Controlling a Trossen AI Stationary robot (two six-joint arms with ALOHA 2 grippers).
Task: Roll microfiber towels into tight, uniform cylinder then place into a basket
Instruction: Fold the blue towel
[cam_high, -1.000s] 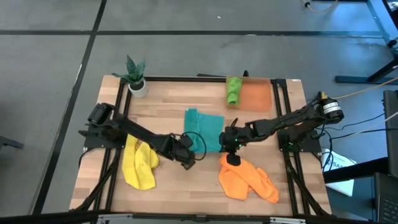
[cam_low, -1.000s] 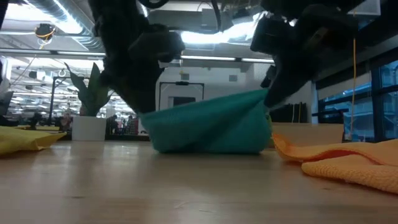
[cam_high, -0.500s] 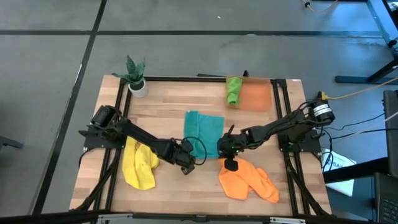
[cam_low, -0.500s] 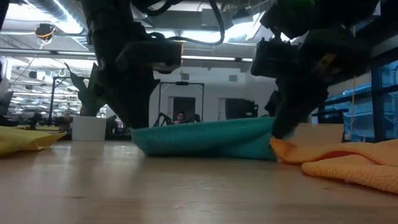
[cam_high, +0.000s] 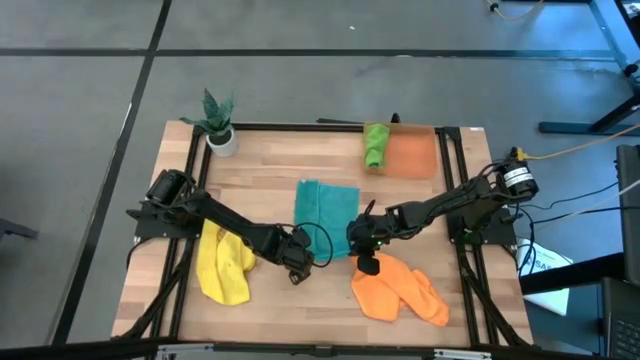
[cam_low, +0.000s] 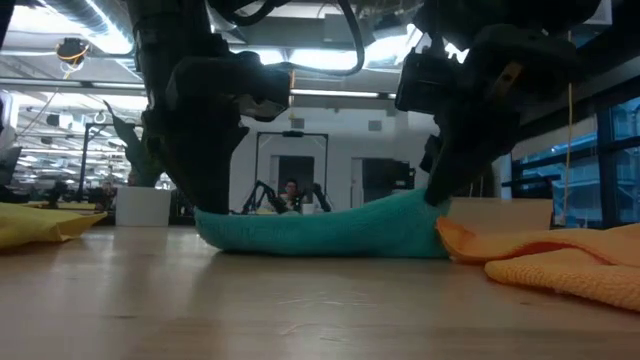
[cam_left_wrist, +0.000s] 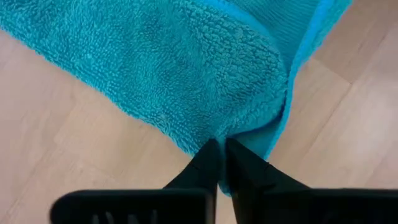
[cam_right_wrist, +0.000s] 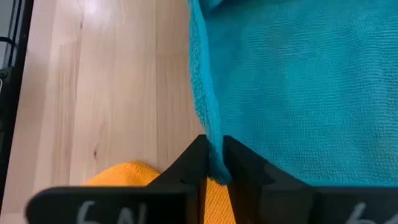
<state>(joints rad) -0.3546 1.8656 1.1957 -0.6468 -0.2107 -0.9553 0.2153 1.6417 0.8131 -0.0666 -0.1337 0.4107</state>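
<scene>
Centrally on the bench (cam_high: 250, 170) lies the teal towel (cam_high: 326, 210), its near edge pinched at both corners: the left gripper (cam_left_wrist: 221, 149) has its jaws narrowed on one corner, the right gripper (cam_right_wrist: 212, 149) on the other, just beside the orange towel (cam_high: 395, 288).

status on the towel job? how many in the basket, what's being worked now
Done: one, the green towel lies rolled at the left end of the basket.
In hand: the teal towel lies mid-table; the left gripper and right gripper each pinch a near corner of it between their fingers. Not rolled yet.
Left: the yellow towel and orange towel lie crumpled on the table, untouched.
</scene>
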